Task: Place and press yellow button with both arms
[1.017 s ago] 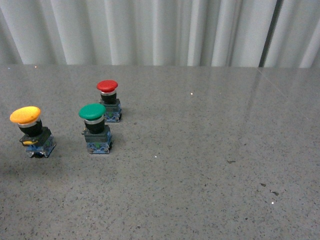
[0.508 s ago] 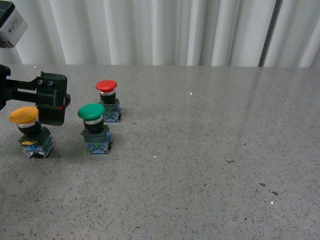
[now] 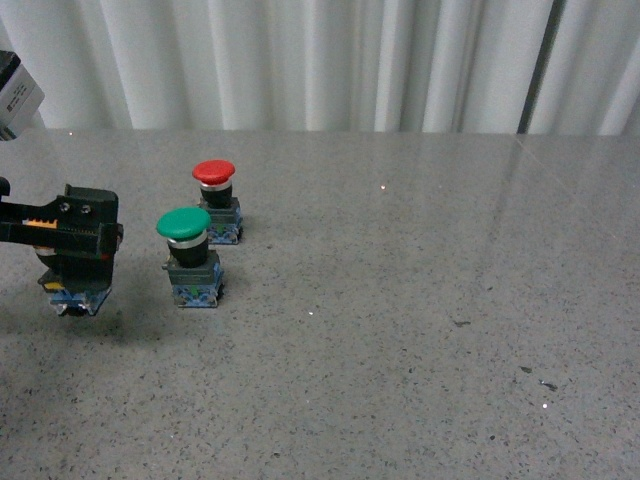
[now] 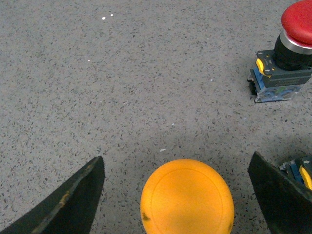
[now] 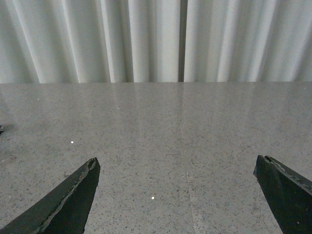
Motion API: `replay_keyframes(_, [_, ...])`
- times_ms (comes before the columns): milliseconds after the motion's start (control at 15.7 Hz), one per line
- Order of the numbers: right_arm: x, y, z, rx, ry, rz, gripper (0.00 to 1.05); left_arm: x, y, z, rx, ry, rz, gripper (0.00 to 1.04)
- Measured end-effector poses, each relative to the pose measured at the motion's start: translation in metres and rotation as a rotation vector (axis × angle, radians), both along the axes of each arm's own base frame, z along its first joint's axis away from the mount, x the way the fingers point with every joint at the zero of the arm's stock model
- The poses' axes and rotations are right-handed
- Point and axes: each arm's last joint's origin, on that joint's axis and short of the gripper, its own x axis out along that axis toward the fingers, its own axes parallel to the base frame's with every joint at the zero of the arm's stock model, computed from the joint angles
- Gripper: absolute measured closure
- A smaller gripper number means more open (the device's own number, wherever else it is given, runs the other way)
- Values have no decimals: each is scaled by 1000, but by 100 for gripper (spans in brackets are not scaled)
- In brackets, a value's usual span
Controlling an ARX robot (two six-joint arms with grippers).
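The yellow button's round cap (image 4: 186, 197) lies between the two black fingers of my left gripper (image 4: 176, 160), which is open and not touching it. In the front view that gripper (image 3: 80, 262) stands at the table's left and hides the cap; only the button's blue-bottomed base (image 3: 78, 297) shows under it. My right gripper (image 5: 176, 160) is open over bare grey table with nothing between its fingers. It does not appear in the front view.
A green-capped button (image 3: 187, 256) stands just right of the left gripper, and a red-capped one (image 3: 217, 200) behind it; the red one (image 4: 292, 44) also shows in the left wrist view. White curtains (image 3: 330, 60) close off the table's far edge.
My left arm came into the front view from the left, then dropped lower over the yellow button, whose cap it now covers. The buttons have not moved.
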Motion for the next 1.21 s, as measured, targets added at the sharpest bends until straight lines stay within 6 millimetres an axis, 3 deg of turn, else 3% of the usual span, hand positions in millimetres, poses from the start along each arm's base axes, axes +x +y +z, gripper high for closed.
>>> replay_keyframes(191, [0, 0, 0, 0, 0, 0, 7, -3, 1, 4, 1, -6, 5, 52])
replay_keyframes(254, [0, 0, 0, 0, 0, 0, 7, -9, -1, 17, 5, -26, 0, 69])
replay_keyframes(318, [0, 0, 0, 0, 0, 0, 7, -17, -37, 87, -12, -208, -109, 70])
replay_keyframes(381, [0, 0, 0, 0, 0, 0, 7, -4, -110, 117, -92, -257, -273, 70])
replay_keyframes(445, [0, 0, 0, 0, 0, 0, 7, 3, -133, 109, -123, -222, -312, 70])
replay_keyframes(826, [0, 0, 0, 0, 0, 0, 7, 10, -161, 96, -169, -174, -346, 70])
replay_keyframes(1017, [0, 0, 0, 0, 1, 0, 7, 19, -194, 69, -197, -112, -350, 70])
replay_keyframes(1208, [0, 0, 0, 0, 0, 0, 7, 26, -203, 37, -180, -44, -289, 70])
